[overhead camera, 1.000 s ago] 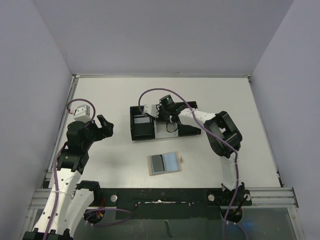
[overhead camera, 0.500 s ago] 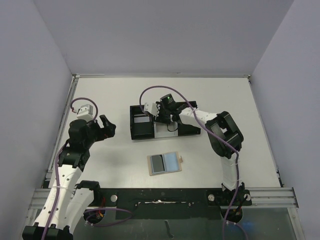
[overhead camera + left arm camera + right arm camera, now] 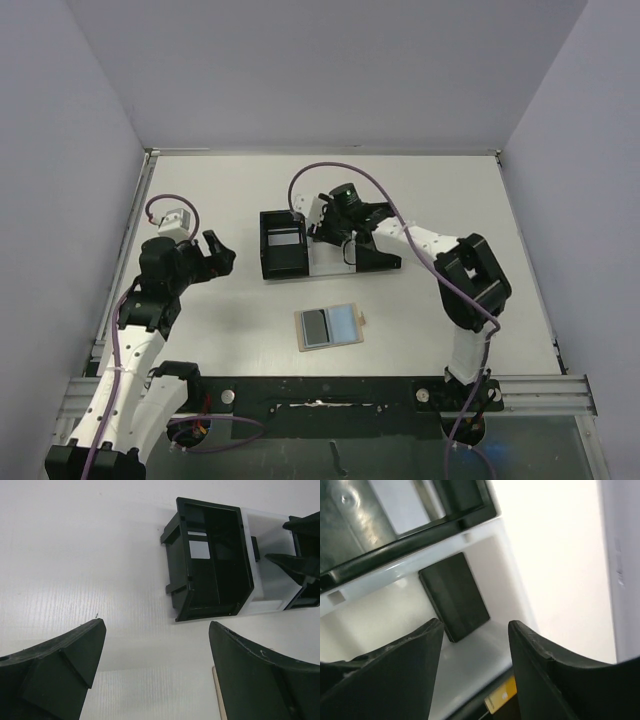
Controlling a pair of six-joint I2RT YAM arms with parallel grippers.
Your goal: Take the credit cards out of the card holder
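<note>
Showing at the right wrist, a black card [image 3: 454,596] goes unseen overhead.

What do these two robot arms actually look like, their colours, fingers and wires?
Both are alike: the left arm and right arm have white shells between chunky black joints. A purple cable loops along each. The left gripper, like the other, ends in two broad, matt black, wedge-shaped fingers. A small pale grey camera box sits at the left wrist.
</note>
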